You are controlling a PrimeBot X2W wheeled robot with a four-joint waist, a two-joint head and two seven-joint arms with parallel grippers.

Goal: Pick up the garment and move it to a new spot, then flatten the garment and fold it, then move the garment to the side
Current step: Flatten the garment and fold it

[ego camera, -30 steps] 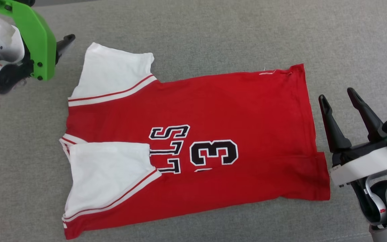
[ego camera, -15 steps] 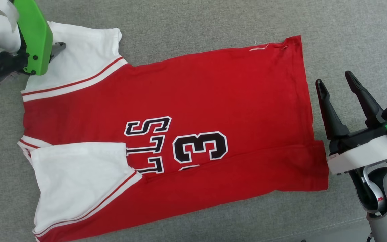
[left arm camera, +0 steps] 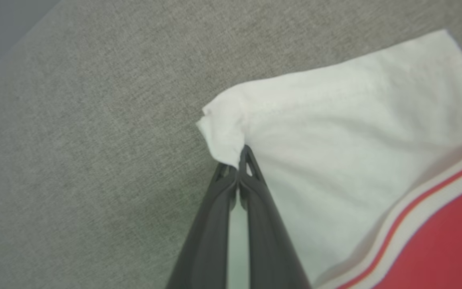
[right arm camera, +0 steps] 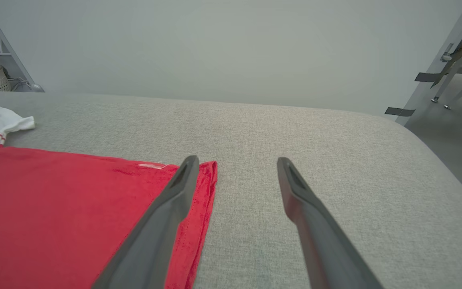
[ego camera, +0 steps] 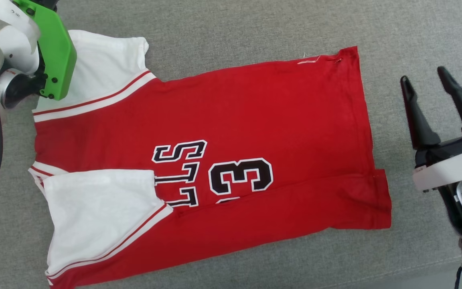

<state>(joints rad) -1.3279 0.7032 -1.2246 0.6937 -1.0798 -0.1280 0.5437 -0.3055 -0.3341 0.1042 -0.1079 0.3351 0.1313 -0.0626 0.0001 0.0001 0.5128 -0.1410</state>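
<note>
- Two pincers, two very different jobs. The left pincer (left arm camera: pixel 239 160) is clamped right down, its fingers pressed together, with the outer corner of the far white sleeve (left arm camera: pixel 335 120) nipped at the tips. My guess is it grabbed the corner because that's the easiest handle for pulling the sleeve out or swinging it over.
- That arm's green bracket (ego camera: pixel 56 56) hangs over the sleeve in the head view, so the wrist view is the one that shows the pinch.
- Next along is the garment (ego camera: pixel 255 120), lying flat and front-up across the middle of the grey surface (ego camera: pixel 231 24). Its collar end points toward the left edge and its hem toward the right edge.
- The near sleeve (ego camera: pixel 98 208) is already folded in over the chest and covers part of the black letters (ego camera: pixel 179 172). So I read this as the fold stage, with the far sleeve next in line.
- The body looks pretty smooth, which makes sense if flattening is done.
- The hem (ego camera: pixel 365 140) sits square-ish, with the near side of the body folded over in a long strip that sticks out a little past the rest of it.
- The right pincer (ego camera: pixel 422 74) is spread wide and holding nothing. It hovers just past the hem toward the right edge, probably either parked out of the way or waiting to take a hem corner.
</note>
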